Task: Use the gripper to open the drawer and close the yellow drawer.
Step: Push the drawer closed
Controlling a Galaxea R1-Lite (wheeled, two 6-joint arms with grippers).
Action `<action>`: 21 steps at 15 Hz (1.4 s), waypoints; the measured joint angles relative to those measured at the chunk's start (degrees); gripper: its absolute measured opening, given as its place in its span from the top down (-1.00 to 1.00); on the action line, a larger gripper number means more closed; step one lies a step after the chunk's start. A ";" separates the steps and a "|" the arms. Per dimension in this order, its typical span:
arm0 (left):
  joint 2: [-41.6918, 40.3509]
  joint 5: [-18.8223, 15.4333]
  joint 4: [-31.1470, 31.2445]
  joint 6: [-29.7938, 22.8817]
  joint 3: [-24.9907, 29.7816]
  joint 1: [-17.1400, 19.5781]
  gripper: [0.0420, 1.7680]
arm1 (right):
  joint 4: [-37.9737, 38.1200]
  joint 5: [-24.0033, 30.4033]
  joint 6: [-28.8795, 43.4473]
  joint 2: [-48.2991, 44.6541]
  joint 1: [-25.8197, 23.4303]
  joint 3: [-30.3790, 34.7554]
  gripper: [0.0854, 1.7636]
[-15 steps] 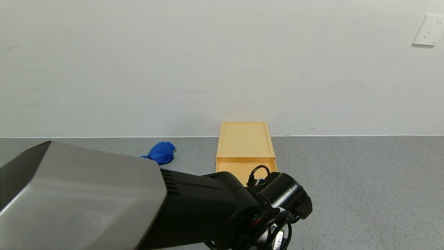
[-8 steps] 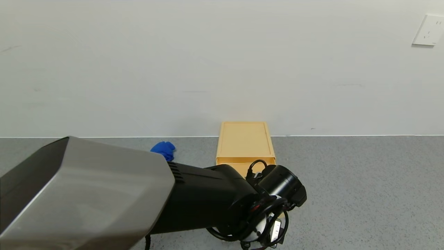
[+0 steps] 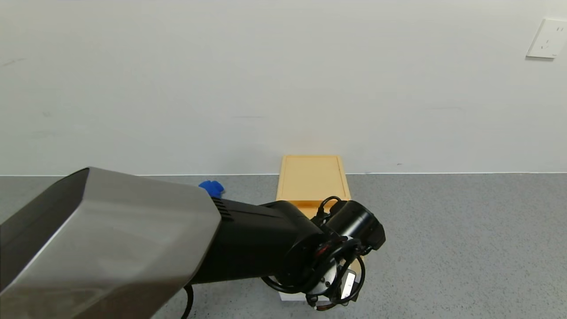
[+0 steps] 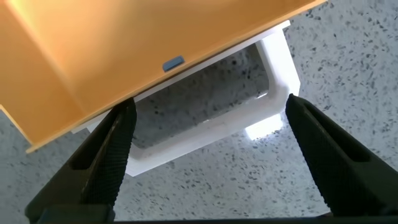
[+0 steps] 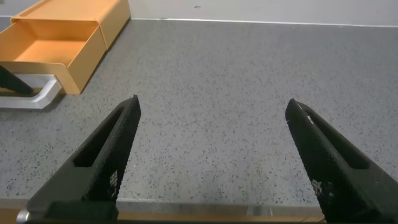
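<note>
Drawer (image 3: 312, 177), pale yellow, sat at the back of the grey surface (image 3: 465, 239) against the white wall (image 3: 283, 79). Its tray was pulled partway out toward the robot; the right wrist view showed the tray's open interior. White loop handle (image 4: 211, 134) led at the front.

Left hand (image 4: 208, 155) was at the handle, fingers (image 4: 112, 155) spread wide apart, one on each side of the loop's width, nothing clamped. Whether either finger touched the plastic could not be told.

Right hand (image 5: 211, 155) hung idle off to the side over bare surface, fingers likewise apart, holding nothing.

Judgement on the step: the open half looked done, and closing was in hand. To do it well, push straight along the tray's travel, contact centred on the handle or tray front. An off-centre shove would likely skew the tray in its case or slide the whole light box, though the wall behind should brace it.

Orientation: long axis ran from the wall toward the robot; front and handle faced the robot.

Blue cloth (image 3: 211, 188) lay near the box's left, apart from it.
</note>
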 joint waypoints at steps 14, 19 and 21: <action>2.73 0.00 -0.17 3.51 -5.77 3.11 -0.96 | -0.07 0.00 -0.02 0.00 -0.01 0.00 -0.94; 3.47 -0.18 -0.17 3.73 -6.97 3.61 -0.96 | -0.02 0.00 0.00 0.00 0.00 0.00 -0.94; 3.83 -0.33 -0.34 3.75 -7.67 3.97 -0.96 | -0.02 0.00 0.00 0.00 0.00 0.00 -0.94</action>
